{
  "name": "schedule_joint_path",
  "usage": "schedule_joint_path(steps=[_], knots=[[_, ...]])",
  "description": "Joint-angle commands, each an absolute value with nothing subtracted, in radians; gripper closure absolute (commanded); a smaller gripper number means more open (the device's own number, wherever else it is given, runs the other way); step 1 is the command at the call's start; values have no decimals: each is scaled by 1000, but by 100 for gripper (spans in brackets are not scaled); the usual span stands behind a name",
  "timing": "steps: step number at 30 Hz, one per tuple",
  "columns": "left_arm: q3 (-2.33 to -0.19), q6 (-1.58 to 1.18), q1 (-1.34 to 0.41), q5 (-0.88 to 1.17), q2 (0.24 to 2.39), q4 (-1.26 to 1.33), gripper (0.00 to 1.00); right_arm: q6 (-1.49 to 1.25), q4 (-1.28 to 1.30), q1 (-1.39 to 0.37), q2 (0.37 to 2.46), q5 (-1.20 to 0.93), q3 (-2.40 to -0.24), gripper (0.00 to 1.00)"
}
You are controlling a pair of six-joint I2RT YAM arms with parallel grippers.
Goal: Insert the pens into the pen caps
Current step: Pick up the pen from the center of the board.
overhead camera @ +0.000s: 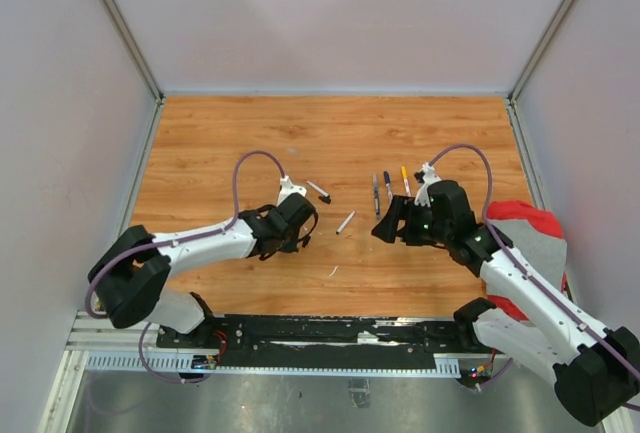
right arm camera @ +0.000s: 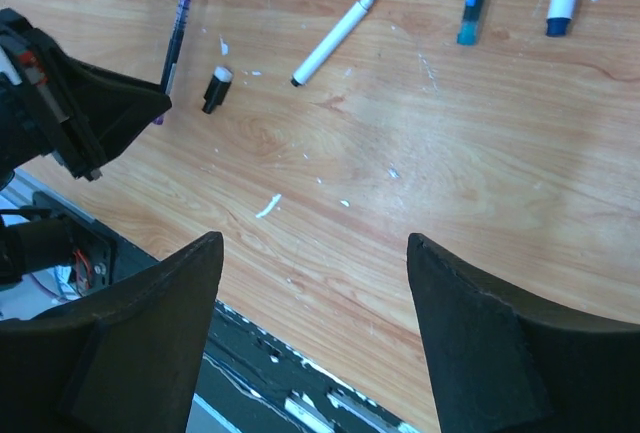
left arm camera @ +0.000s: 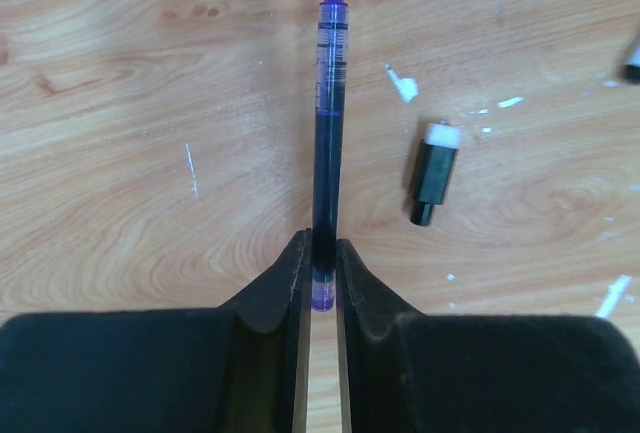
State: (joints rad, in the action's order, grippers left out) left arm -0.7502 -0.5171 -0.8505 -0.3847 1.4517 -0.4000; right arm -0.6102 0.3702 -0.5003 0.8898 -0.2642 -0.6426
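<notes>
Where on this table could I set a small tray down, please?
The far strip of the table, between the back wall and the three pens, is bare, far-left corner included. Mid-table is crowded: the left gripper with its purple pen, a black cap, a white pen, the right gripper.

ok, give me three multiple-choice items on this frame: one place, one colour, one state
1. In the left wrist view, the black cap lies:
A) on the pen's tip
B) right of the held pen, apart from it
C) between the fingers

2. The pen in the left gripper is:
A) yellow
B) white
C) dark purple

3. The right gripper is:
A) open and empty
B) shut on a cap
C) shut on a pen

Key:
1 B, bare table separates cap and pen.
2 C, the barrel shows purple.
3 A, its jaws stand wide with nothing between.
</notes>
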Motion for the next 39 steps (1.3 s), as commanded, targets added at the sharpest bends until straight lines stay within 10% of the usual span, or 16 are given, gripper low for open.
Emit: schedule_joint_path(steps=[1, 39], knots=[[-738, -517, -857, -362, 1322, -359, 86, -725, 215, -544, 878, -248, -591, 25], [-568, -658, -896, 70, 1084, 13, 100, -1045, -480, -830, 1252, -135, -547, 53]])
